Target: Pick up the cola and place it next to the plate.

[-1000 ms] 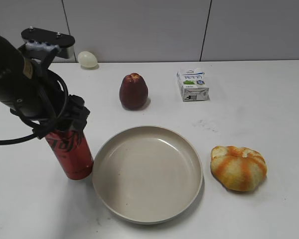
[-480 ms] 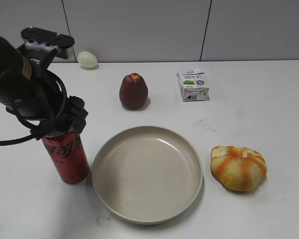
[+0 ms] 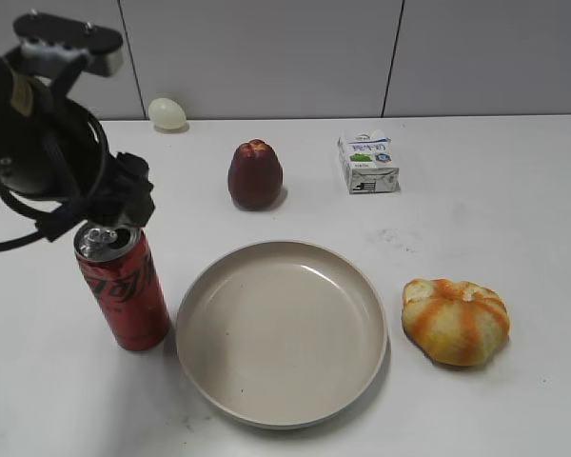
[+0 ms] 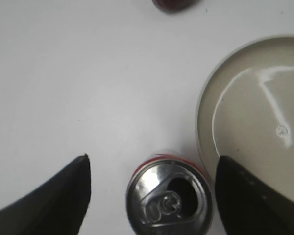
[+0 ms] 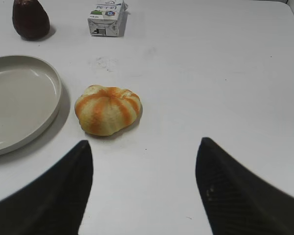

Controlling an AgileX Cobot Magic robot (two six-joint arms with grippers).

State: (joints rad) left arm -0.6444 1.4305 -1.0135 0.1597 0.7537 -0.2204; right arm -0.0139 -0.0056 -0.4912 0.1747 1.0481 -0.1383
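The cola (image 4: 169, 199) stands upright between the spread-apart gripper (image 4: 152, 196) fingers, just beside the plate (image 4: 208, 98).

left claw (image 4: 149, 191) has let go and risen off the cola (image 3: 124, 288), seemingly.

Black script lettering runs down the red cola (image 3: 126, 293) below the left jaws, too slanted to spell out. The carton (image 3: 367, 162) far to their right carries blue and green print, too small to read.
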